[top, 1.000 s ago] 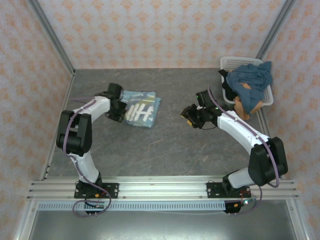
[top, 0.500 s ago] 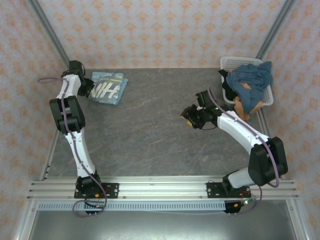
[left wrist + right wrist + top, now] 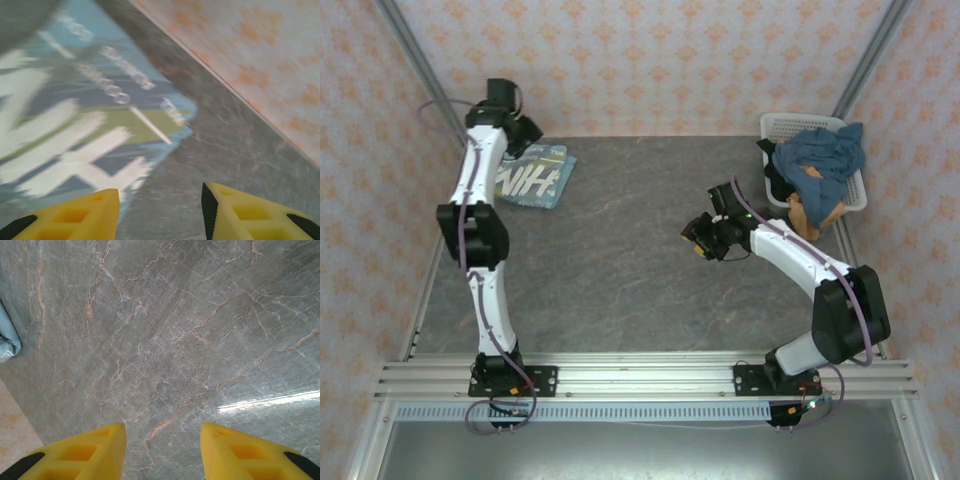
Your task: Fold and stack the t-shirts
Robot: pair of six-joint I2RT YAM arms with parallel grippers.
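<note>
The light sky-blue t-shirt lies folded flat in the table's back left corner, its big white letters facing up. My left gripper hangs open just behind the shirt's far edge, close to the back wall, with nothing between its yellow fingers. The darker slate-blue t-shirt and the orange-tan t-shirt are bunched together in the white basket at the back right. My right gripper is open over bare table, left of the basket.
The grey marbled table is walled by patterned panels at the back and on both sides. A metal post runs up beside the left arm. A corner of the light blue shirt shows at the left edge of the right wrist view.
The left arm carried the light blue shirt from the table's middle left to the back left corner, then let go and rose toward the back wall. The right arm barely moved.
</note>
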